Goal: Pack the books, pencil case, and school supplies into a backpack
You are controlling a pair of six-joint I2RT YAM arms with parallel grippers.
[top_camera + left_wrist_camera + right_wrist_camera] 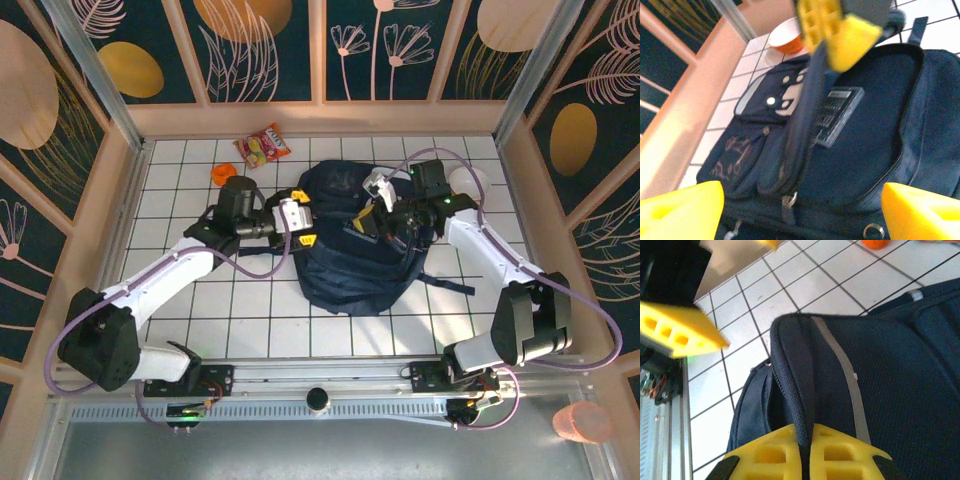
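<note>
Step in hand: as I judge it, the main compartment is being loaded while its mouth is being held open.
Backpack point(350, 270): lying flat in the middle of the table point(200, 300), between the two arms.
Right gripper point(806, 447): its fingers are pressing together on the zippered rim point(790, 370) of the backpack, pinching the fabric and holding it up off the panel beneath.
Left gripper point(303, 218): hovering at the backpack's left side and facing into the mouth. Its fingertips point(682, 210) are standing wide apart and gripping nothing.
Rectangular gadget point(839, 116): lying on the dark inner panel just behind the lifted rim, apart from the left fingertips. I cannot tell whether it is sitting fully inside.
Doing it well: the right pinch should be holding firm and high so the mouth is gaping rather than sagging. The left arm should be backing straight out along the line it is facing, with fingers spread, so it is not dragging the gadget or catching the zipper.
Risk: if the rim slips from the pinch, the flap will likely be falling across the opening and blocking the next item.
Leaving alone: the snack packet point(264, 147) and the round orange object point(222, 175), both near the table's far edge, left of the backpack.
</note>
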